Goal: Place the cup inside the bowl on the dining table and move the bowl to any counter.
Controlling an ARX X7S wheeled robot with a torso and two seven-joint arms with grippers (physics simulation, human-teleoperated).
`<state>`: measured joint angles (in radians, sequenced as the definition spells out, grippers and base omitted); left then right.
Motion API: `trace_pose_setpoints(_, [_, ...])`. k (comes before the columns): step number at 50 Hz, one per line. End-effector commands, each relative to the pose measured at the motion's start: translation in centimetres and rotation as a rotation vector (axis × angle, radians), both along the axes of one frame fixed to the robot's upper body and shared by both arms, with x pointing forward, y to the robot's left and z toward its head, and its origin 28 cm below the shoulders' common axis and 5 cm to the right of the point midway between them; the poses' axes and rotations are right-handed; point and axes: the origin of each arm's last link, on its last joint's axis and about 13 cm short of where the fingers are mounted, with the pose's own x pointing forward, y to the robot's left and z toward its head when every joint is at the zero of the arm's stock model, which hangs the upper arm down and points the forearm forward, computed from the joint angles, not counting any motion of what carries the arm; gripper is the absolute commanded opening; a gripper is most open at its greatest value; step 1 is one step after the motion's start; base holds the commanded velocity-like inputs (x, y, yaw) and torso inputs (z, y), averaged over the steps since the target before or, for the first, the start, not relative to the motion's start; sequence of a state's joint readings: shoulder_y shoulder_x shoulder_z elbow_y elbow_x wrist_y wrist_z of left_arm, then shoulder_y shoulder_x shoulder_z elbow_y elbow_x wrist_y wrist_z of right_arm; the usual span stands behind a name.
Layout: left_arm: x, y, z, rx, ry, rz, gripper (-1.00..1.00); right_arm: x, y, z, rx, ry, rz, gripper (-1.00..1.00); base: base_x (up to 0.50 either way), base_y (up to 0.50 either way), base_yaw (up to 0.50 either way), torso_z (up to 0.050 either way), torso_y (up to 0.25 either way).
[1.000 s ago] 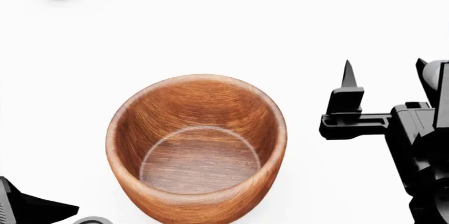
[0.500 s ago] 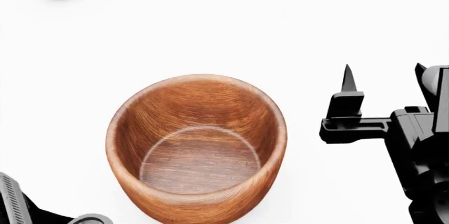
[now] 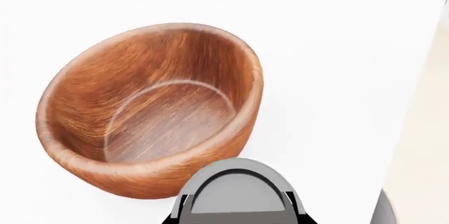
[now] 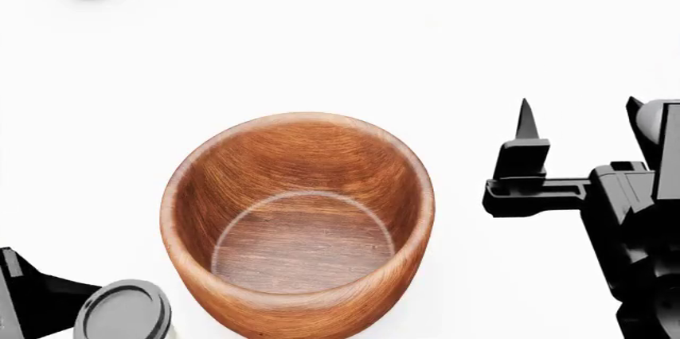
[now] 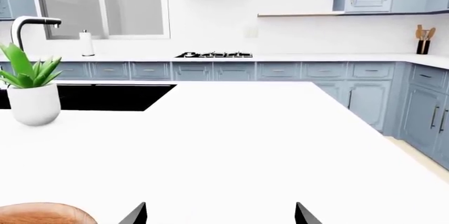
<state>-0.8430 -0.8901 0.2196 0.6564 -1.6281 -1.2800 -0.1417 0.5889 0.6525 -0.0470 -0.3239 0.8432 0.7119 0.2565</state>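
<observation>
White dining table [image 4: 318, 52] bears wooden bowl [image 4: 298, 220].

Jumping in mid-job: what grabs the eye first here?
The big wooden bowl sits empty mid-table on the white dining table. The dark-lidded cup is at its near-left side in the left gripper, outside the rim. The right gripper hangs open to the bowl's right.

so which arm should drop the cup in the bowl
Left. Its pincer already holds the cup beside the bowl, whose rim is close. The right pincer is open, empty and off to the other side.
</observation>
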Motion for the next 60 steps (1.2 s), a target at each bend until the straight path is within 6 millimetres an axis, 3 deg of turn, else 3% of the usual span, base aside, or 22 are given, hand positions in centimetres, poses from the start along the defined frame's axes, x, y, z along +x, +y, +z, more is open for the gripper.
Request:
trace_pose_setpoints(1, [-0.4, -0.4, 3.0, -0.058, -0.116, -0.013, -1.0, 0.4, 0.2, 0.0, -0.005, 0.006, 0.007, 1.0, 0.0, 0.0, 0.0, 0.0, 0.0])
trace_pose_setpoints(10, [0.2, -0.4, 6.9, -0.178, -0.216, -0.002, -1.0, 0.4, 0.1, 0.1, -0.004, 0.001, 0.001, 1.0, 0.0, 0.0, 0.0, 0.0, 0.0])
trace_pose_setpoints(21, [2.7, -1.5, 12.1, -0.215, -0.279, -0.043, -1.0, 0.4, 0.0, 0.4, -0.01, -0.002, 0.002, 1.0, 0.0, 0.0, 0.0, 0.0, 0.0])
trace_pose_setpoints(25, [4.4, -2.0, 13.2, -0.217, -0.267, -0.046, -1.0, 0.4, 0.1, 0.3, -0.013, 0.002, 0.008, 1.0, 0.0, 0.0, 0.0, 0.0, 0.0])
trace_pose_setpoints(31, [8.4, -4.0, 15.5, -0.159, -0.227, -0.047, -1.0, 0.2, 0.1, 0.4, -0.014, 0.004, 0.007, 1.0, 0.0, 0.0, 0.0, 0.0, 0.002])
trace_pose_setpoints(39, [12.4, -6.0, 14.3, -0.108, -0.117, -0.139, -1.0, 0.0, -0.1, 0.8, -0.011, 0.002, 0.009, 1.0, 0.0, 0.0, 0.0, 0.0, 0.0])
trace_pose_setpoints(49, [16.4, -7.6, 10.3, -0.014, -0.023, -0.12, -1.0, -0.4, -0.5, 1.0, -0.006, -0.002, -0.003, 1.0, 0.0, 0.0, 0.0, 0.0, 0.0])
trace_pose_setpoints(60, [16.0, -7.1, 8.4, 0.034, 0.031, -0.129, -1.0, -0.5, -0.6, 0.6, -0.003, 0.004, -0.006, 1.0, 0.0, 0.0, 0.0, 0.0, 0.001])
